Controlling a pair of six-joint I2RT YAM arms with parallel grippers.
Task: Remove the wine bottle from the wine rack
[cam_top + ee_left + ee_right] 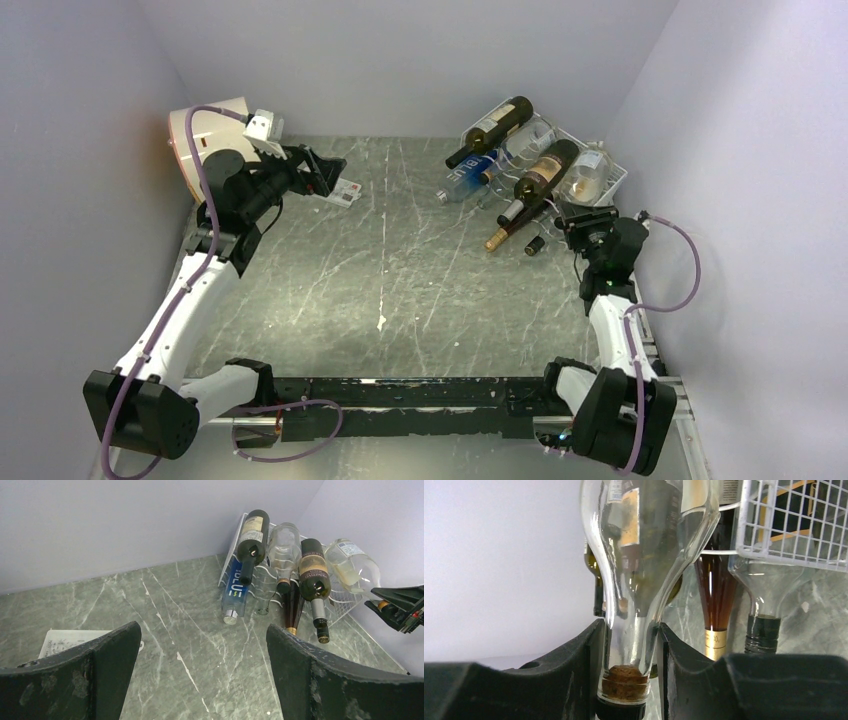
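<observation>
Room: pale grey-lilac walls (400, 60) on three sides; they meet in corners beyond both grippers
Surface: table (400, 270), dk grey-green stone look w/ white veins & scuffs; it fills the gap btwn the L fingers (95, 675) in the L wrist view
Wine rack (612, 172): white wire grid, far-R corner, just beyond the R fingertips; holds several bottles, necks twd the arms
Drum (200, 135): cream, far-L corner, behind the L gripper
Wine bottle (644, 555): clear glass, corked; body on the rack's R end, neck btwn the R fingers
Other bottles: dk green bottle (251, 535) & blue bottle (236, 587) at the rack's L end, well across from the L fingers
R gripper (630, 630): fingers pinching the clear neck just above the cork; both pads touching glass
L gripper (202, 632): fingers spread wide, holding nothing; above table
Card (65, 641): white, flat on table, just beside the L-hand finger
</observation>
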